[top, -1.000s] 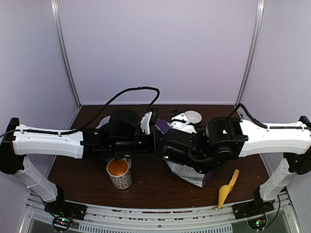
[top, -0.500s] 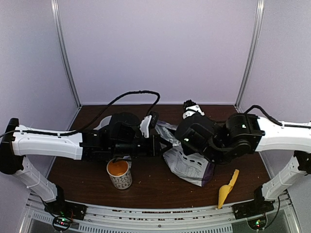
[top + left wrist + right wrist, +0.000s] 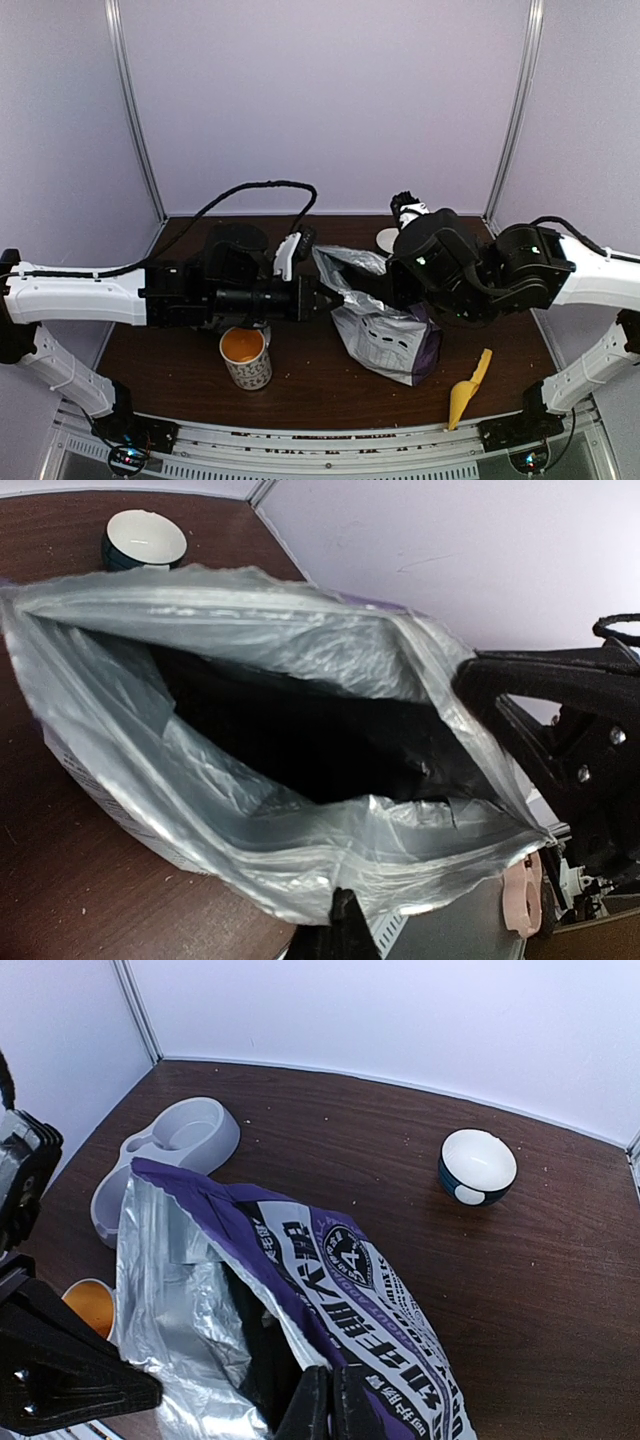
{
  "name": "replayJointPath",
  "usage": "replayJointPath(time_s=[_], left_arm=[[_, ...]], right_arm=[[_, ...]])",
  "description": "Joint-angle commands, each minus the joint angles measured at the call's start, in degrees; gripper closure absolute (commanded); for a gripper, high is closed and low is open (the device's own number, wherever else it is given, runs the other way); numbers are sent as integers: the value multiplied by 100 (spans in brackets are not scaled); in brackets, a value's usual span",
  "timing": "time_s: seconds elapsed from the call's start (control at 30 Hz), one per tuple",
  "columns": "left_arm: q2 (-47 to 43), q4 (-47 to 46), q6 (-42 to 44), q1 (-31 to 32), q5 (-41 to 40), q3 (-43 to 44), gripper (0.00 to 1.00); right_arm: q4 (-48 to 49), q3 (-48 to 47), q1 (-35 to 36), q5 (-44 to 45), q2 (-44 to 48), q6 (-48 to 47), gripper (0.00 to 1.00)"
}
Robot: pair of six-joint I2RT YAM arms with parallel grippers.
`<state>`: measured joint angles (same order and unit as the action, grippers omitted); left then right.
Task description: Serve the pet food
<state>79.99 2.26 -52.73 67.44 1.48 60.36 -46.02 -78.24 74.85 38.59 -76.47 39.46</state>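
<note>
Both of my grippers pinch the mouth of the purple pet-food bag [image 3: 388, 338] and hold it spread wide above the brown table [image 3: 310, 385]. The left gripper [image 3: 334, 298] is pressed together on the silver-lined near rim. The right gripper [image 3: 362, 294], facing it across the opening, is clamped on the printed purple edge. The bag hangs between the two, its inside dark, and I cannot make out the pet food within. An orange-lined mug [image 3: 245, 357] stands on the table just under the left gripper. A grey double feeder [image 3: 168, 1150] lies beyond the left gripper. A small white-lined bowl [image 3: 477, 1166] sits behind the right gripper, and a yellow scoop [image 3: 467, 391] lies well off to its outer side.
</note>
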Motion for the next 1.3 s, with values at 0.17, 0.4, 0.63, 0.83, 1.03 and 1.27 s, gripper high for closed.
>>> replayJointPath(time_s=[0.17, 0.4, 0.63, 0.83, 1.03, 1.27], left_arm=[[-531, 809, 9, -141, 141, 214, 89], [-601, 365, -356, -387, -138, 9, 26], [-106, 329, -220, -398, 13, 633, 13], [344, 275, -266, -398, 333, 889, 9], [369, 283, -314, -398, 319, 799, 37], [399, 239, -311, -398, 362, 780, 47]], right_arm=[[-429, -266, -188, -295, 265, -422, 100], [-84, -44, -188, -751, 490, -712, 100], [21, 67, -181, -853, 526, -803, 100], [-37, 6, -181, -1069, 535, -1005, 96], [-649, -352, -181, -1264, 402, -1179, 66], [-1412, -992, -184, -969, -184, -1424, 55]])
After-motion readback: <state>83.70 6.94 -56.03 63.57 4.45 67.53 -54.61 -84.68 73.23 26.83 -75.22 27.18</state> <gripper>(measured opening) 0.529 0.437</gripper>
